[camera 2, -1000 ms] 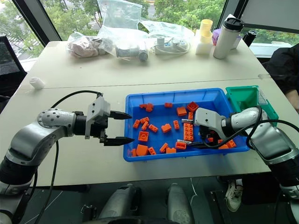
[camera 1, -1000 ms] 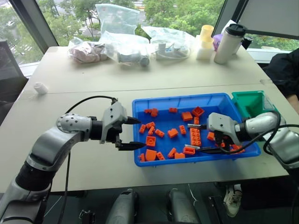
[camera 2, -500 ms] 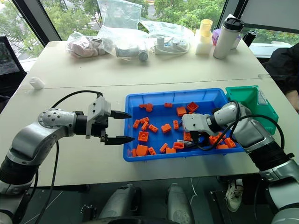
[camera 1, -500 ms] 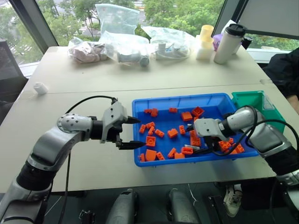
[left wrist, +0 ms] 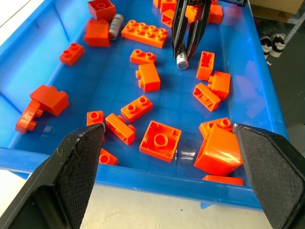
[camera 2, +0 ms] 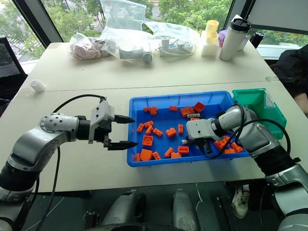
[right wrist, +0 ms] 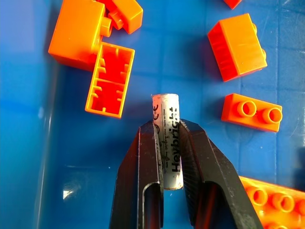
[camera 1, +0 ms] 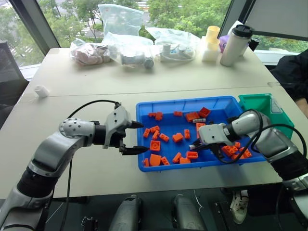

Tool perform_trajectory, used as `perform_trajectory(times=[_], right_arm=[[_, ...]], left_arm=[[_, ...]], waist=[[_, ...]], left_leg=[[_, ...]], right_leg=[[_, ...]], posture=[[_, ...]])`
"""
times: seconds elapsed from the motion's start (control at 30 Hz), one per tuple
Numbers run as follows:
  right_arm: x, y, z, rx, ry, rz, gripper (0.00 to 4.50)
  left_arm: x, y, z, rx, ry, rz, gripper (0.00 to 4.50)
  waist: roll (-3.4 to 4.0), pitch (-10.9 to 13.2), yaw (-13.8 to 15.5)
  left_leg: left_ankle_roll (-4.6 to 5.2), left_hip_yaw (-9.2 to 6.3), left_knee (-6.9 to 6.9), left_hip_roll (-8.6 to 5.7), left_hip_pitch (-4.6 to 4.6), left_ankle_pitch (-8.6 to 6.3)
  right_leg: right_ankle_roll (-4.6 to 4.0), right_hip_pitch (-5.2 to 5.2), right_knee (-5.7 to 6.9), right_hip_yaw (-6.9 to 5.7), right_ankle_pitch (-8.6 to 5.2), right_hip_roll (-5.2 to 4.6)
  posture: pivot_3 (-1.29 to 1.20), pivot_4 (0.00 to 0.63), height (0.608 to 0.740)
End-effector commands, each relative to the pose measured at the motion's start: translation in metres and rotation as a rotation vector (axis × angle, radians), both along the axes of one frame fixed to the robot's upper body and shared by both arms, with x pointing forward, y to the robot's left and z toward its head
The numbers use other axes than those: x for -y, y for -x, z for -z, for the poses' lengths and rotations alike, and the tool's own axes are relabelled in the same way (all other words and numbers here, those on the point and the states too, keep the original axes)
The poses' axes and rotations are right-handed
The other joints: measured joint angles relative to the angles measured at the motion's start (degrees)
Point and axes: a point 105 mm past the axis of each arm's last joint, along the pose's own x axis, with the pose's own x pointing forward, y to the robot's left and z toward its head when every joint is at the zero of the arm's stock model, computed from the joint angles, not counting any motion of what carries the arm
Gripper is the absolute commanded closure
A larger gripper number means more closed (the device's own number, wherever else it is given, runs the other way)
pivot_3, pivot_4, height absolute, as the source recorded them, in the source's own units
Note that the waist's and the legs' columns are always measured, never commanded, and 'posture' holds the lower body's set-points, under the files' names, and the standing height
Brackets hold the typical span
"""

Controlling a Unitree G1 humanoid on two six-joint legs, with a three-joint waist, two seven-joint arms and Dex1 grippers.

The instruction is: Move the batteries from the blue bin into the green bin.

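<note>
A battery (right wrist: 166, 138) is clamped between the two fingers of the right gripper (right wrist: 169, 143), inside the blue bin (camera 1: 144, 109), towards the middle of its near side; one end of the battery is seen sticking out past the fingertips, with orange bricks (left wrist: 160, 140) scattered on the bin floor around it. A second battery (camera 2: 193, 115) is seen lying on the bin floor near the far wall, just beside a long brick (left wrist: 145, 34). The green bin (camera 1: 263, 107) is set right beside the blue bin's right end, at its far corner; what is in it cannot be told. The left gripper (camera 1: 135, 137) is held just outside the blue bin's left wall, its jaws spread wide apart with nothing between them. Well beyond the blue bin, across the table (camera 1: 67, 91), plastic bags (camera 1: 130, 45), a yellow cup (camera 1: 212, 32) and a tumbler (camera 1: 236, 44) are seen. A white roll (camera 1: 42, 90) lies far off the bin's left side.
</note>
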Motion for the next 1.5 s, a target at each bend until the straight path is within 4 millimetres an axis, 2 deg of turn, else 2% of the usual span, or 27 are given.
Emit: perform_trajectory(times=[0.03, 0.13, 0.23, 0.3, 0.37, 0.4, 0.47, 0.5, 0.6, 0.63, 0.7, 0.83, 0.9, 1.07, 1.1, 1.13, 1.17, 1.33, 1.37, 1.43, 1.5], right_arm=[[-0.002, 0.000, -0.004, 0.033, -0.021, 0.019, 4.49], [0.001, -0.003, -0.013, 0.058, -0.047, 0.067, 4.49], [0.009, -0.008, -0.042, 0.069, -0.199, 0.235, 4.49], [0.015, -0.014, -0.067, 0.080, -0.361, 0.371, 4.49], [0.032, -0.024, -0.100, 0.143, -0.580, 0.555, 4.49], [0.048, -0.030, -0.118, 0.207, -0.694, 0.667, 4.49], [0.068, -0.034, -0.134, 0.287, -0.809, 0.816, 4.49], [0.077, -0.034, -0.137, 0.315, -0.832, 0.874, 4.49], [0.120, -0.032, -0.138, 0.425, -0.882, 1.126, 4.49], [0.139, -0.030, -0.133, 0.474, -0.862, 1.236, 4.49], [0.163, -0.026, -0.122, 0.545, -0.778, 1.368, 4.49], [0.179, -0.024, -0.113, 0.576, -0.736, 1.472, 4.49], [0.187, -0.023, -0.107, 0.574, -0.721, 1.517, 4.49], [0.191, -0.025, -0.099, 0.554, -0.715, 1.547, 4.49], [0.193, -0.026, -0.098, 0.551, -0.715, 1.552, 3.70], [0.192, -0.027, -0.098, 0.544, -0.719, 1.552, 3.48], [0.192, -0.027, -0.097, 0.539, -0.722, 1.552, 3.07], [0.190, -0.029, -0.108, 0.570, -0.740, 1.523, 0.38], [0.187, -0.030, -0.113, 0.574, -0.757, 1.498, 0.08], [0.168, -0.035, -0.124, 0.554, -0.810, 1.402, 0.08], [0.132, -0.039, -0.126, 0.463, -0.831, 1.239, 0.08]], left_arm=[[0.003, 0.001, -0.006, 0.035, 0.003, 0.024, 0.00], [0.003, 0.002, -0.007, 0.035, 0.002, 0.027, 0.00], [0.002, 0.002, -0.013, 0.029, 0.037, 0.025, 0.00], [0.004, -0.002, -0.022, 0.049, 0.087, 0.009, 0.00], [0.009, -0.011, -0.036, 0.087, 0.171, -0.017, 0.00], [0.013, -0.016, -0.043, 0.108, 0.214, -0.027, 0.00], [0.017, -0.021, -0.050, 0.129, 0.256, -0.034, 0.00], [0.019, -0.022, -0.052, 0.132, 0.265, -0.031, 0.00], [0.032, -0.026, -0.060, 0.138, 0.322, -0.002, 0.00], [0.039, -0.026, -0.062, 0.131, 0.342, 0.030, 0.00], [0.052, -0.026, -0.061, 0.123, 0.340, 0.087, 0.00], [0.064, -0.029, -0.051, 0.125, 0.278, 0.153, 0.00], [0.068, -0.032, -0.040, 0.138, 0.209, 0.177, 0.00], [0.076, -0.038, -0.030, 0.155, 0.176, 0.200, 0.00], [0.077, -0.039, -0.031, 0.157, 0.183, 0.198, 0.00], [0.077, -0.038, -0.031, 0.157, 0.187, 0.199, 0.00], [0.077, -0.038, -0.031, 0.158, 0.190, 0.200, 0.00], [0.072, -0.037, -0.031, 0.166, 0.186, 0.191, 0.00], [0.070, -0.037, -0.032, 0.169, 0.185, 0.186, 0.00], [0.065, -0.036, -0.033, 0.171, 0.181, 0.178, 0.00], [0.058, -0.033, -0.033, 0.169, 0.163, 0.172, 0.00]], waist=[[0.00, 0.00, 0.02], [0.00, 0.00, 0.05], [0.00, 0.00, 0.13], [0.00, 0.00, 0.17], [0.00, 0.00, 0.32], [0.00, 0.00, 0.54], [0.00, -0.01, 1.11], [0.01, -0.02, 1.22], [0.01, -0.02, 1.48], [0.01, -0.02, 1.54], [0.01, -0.02, 1.61], [0.10, -0.06, 0.81], [0.14, -0.08, 0.22], [0.14, -0.08, -0.11], [0.14, -0.08, -0.09], [0.14, -0.08, -0.04], [0.14, -0.08, 0.01], [0.14, -0.08, -0.04], [0.14, -0.08, -0.05], [0.14, -0.08, -0.22], [0.14, -0.08, -0.40]], left_leg=[[0.00, 0.00, 0.00, 0.00, 0.00, 0.00], [0.00, 0.00, 0.00, 0.00, 0.00, 0.00], [0.00, 0.00, 0.00, -0.01, -0.01, 0.00], [0.00, 0.00, 0.00, -0.01, -0.02, 0.00], [0.00, -0.02, 0.00, -0.01, -0.02, 0.00], [0.00, -0.04, 0.01, -0.01, -0.02, 0.00], [0.00, -0.05, 0.02, -0.03, -0.02, -0.01], [-0.01, -0.03, 0.01, -0.08, -0.02, 0.00], [-0.06, -0.01, -0.01, -0.11, -0.04, 0.03], [-0.07, -0.01, -0.01, -0.14, -0.06, 0.03], [-0.07, 0.00, 0.00, -0.18, -0.08, 0.04], [-0.05, 0.12, 0.00, -0.19, -0.03, 0.03], [0.01, 0.15, -0.04, -0.11, 0.02, 0.01], [0.02, 0.15, -0.04, -0.04, 0.02, 0.00], [0.03, 0.14, -0.03, -0.04, 0.01, 0.00], [0.03, 0.14, -0.03, -0.04, 0.01, 0.00], [0.03, 0.14, -0.02, -0.04, 0.01, 0.00], [0.03, 0.13, -0.01, -0.05, 0.01, 0.00], [0.03, 0.13, -0.01, -0.04, 0.01, 0.00], [0.03, 0.13, -0.01, -0.04, 0.01, 0.00], [0.03, 0.13, -0.03, 0.00, 0.01, 0.00]], right_leg=[[0.00, 0.00, 0.00, 0.00, 0.00, 0.00], [0.00, 0.00, 0.00, 0.00, 0.00, 0.00], [0.00, -0.01, 0.01, 0.01, 0.00, -0.03], [0.00, -0.02, 0.01, 0.02, 0.00, -0.04], [0.00, 0.00, 0.01, 0.01, 0.00, -0.07], [-0.01, 0.01, 0.01, -0.01, 0.00, -0.07], [0.00, 0.00, 0.01, -0.01, 0.01, -0.09], [0.00, -0.01, 0.02, -0.01, 0.01, -0.15], [0.00, -0.02, 0.00, -0.03, 0.01, -0.19], [0.00, -0.03, 0.00, -0.05, 0.01, -0.21], [0.00, -0.02, 0.00, -0.05, 0.01, -0.23], [0.01, -0.03, 0.02, 0.03, 0.02, -0.20], [0.01, -0.04, 0.05, 0.09, 0.02, -0.09], [0.01, -0.04, 0.06, 0.11, 0.01, 0.01], [0.01, -0.04, 0.06, 0.11, 0.01, 0.01], [0.01, -0.04, 0.06, 0.11, 0.01, 0.01], [0.01, -0.03, 0.06, 0.11, 0.01, 0.01], [0.01, -0.03, 0.07, 0.12, 0.01, 0.01], [0.01, -0.03, 0.07, 0.12, 0.01, 0.01], [0.01, -0.04, 0.07, 0.12, 0.01, 0.01], [0.01, -0.06, 0.08, 0.13, 0.01, 0.05]], posture=[[0.00, 0.150, 0.740], [0.00, 0.150, 0.740], [0.00, 0.150, 0.740], [0.00, 0.150, 0.740], [0.00, 0.150, 0.740], [0.00, 0.150, 0.740], [0.00, 0.150, 0.740], [0.00, 0.150, 0.740], [0.00, 0.150, 0.740], [0.00, 0.150, 0.740], [0.00, 0.150, 0.740], [0.00, 0.150, 0.740], [0.00, 0.150, 0.740], [0.00, 0.150, 0.740], [0.00, 0.150, 0.740], [0.00, 0.150, 0.740], [0.00, 0.150, 0.740], [0.00, 0.150, 0.740], [0.00, 0.150, 0.740], [0.00, 0.150, 0.740], [0.00, 0.150, 0.740]])
